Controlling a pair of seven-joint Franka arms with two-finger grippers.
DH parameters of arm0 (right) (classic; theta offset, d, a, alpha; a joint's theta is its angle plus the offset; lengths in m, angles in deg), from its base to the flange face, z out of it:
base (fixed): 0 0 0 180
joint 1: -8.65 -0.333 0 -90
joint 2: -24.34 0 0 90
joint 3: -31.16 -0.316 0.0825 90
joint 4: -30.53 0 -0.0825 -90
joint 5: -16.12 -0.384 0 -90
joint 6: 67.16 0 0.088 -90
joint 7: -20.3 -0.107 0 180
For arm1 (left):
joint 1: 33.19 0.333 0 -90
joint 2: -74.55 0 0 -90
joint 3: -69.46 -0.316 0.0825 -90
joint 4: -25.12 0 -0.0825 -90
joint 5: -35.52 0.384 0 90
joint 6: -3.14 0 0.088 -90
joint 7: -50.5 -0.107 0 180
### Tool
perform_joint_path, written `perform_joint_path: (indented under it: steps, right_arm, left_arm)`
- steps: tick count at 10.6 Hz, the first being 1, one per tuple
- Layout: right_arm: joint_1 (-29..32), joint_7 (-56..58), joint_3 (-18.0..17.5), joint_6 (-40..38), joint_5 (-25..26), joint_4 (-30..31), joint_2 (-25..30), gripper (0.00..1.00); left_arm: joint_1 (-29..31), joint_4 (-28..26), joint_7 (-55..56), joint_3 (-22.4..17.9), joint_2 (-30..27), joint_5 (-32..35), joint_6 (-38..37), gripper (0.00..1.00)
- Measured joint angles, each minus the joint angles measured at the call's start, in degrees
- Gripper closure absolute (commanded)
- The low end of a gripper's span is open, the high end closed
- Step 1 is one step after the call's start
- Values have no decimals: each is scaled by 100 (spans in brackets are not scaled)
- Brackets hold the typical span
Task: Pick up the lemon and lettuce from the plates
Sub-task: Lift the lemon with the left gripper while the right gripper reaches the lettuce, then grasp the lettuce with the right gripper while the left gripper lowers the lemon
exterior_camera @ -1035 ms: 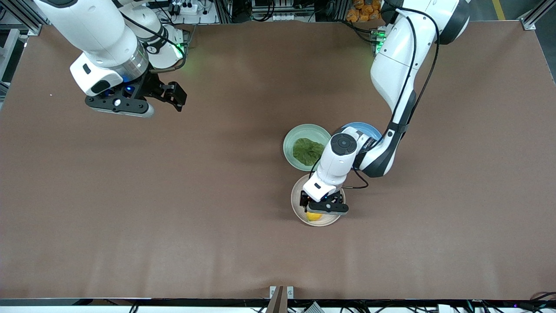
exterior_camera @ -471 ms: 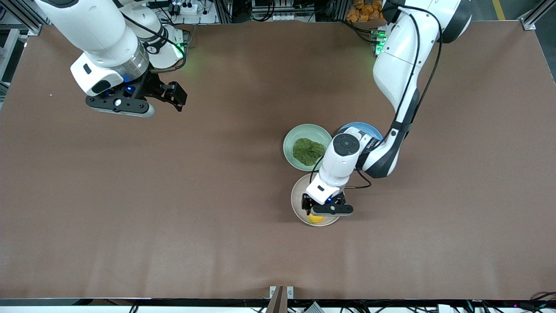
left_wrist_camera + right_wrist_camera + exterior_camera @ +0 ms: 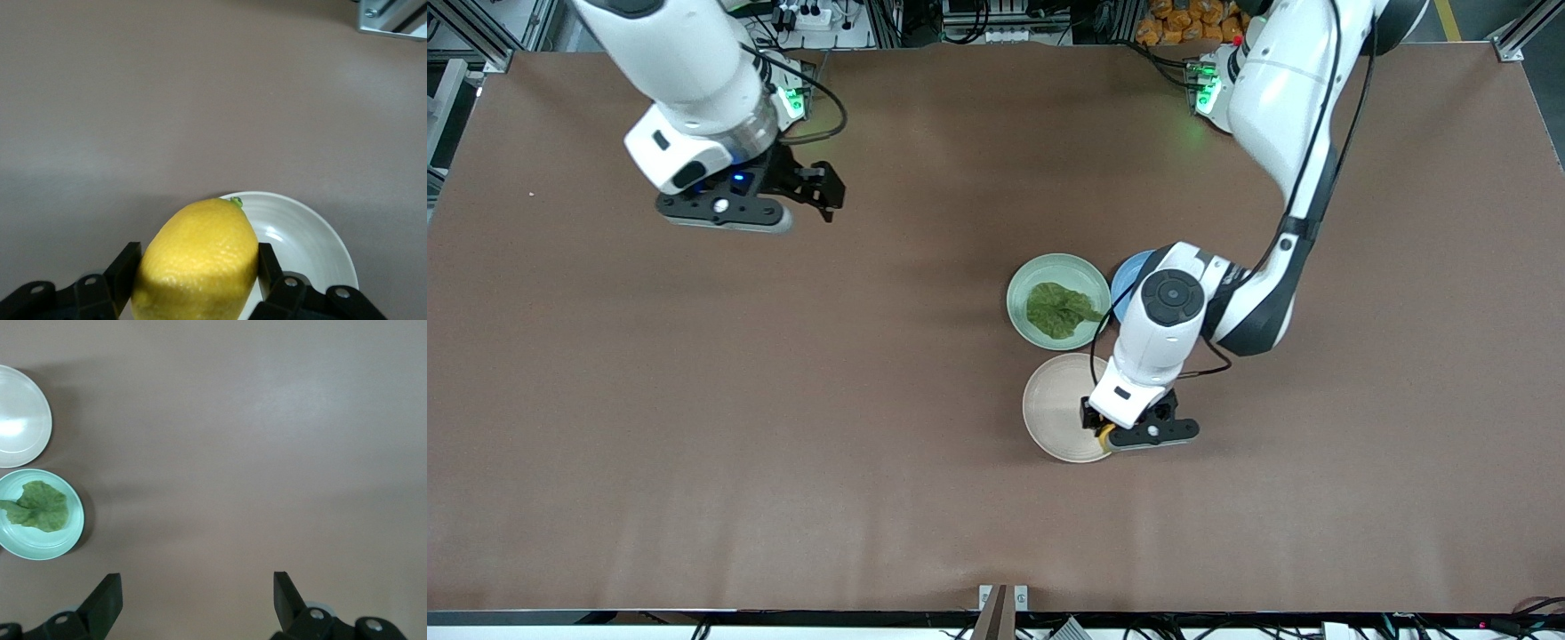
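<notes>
1. We see the left gripper point(image 3: 1110, 433) clenched on the lemon point(image 3: 198, 260), in the air over the edge of the beige plate point(image 3: 1058, 404)
2. The lettuce point(image 3: 1060, 308) lies on the mint green plate point(image 3: 1021, 289), which is farther from the front camera than the beige plate and just beside it
3. The right gripper point(image 3: 197, 600) hangs released over bare table point(image 3: 694, 400) toward the right arm's end, well apart from both plates
</notes>
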Motion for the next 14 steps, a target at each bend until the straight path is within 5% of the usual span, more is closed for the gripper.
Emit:
perform_joint_path:
  steps: [5,10,14]
  right_arm:
    - [-1175,-1863,-19,1049,-10,13,-787,1]
    - [-2403,-3707,-18,2782,129,-50,-2090,3]
    - [-2665,-4914,11,3508,595,-1069,-3652,5]
  left_arm:
    - [390,-315,5,-8,-1023,-492,-1463,100]
    - [1163,-1729,5,-18,-2405,-951,-1646,100]
    - [1347,-2833,5,-18,-3392,-961,-1634,100]
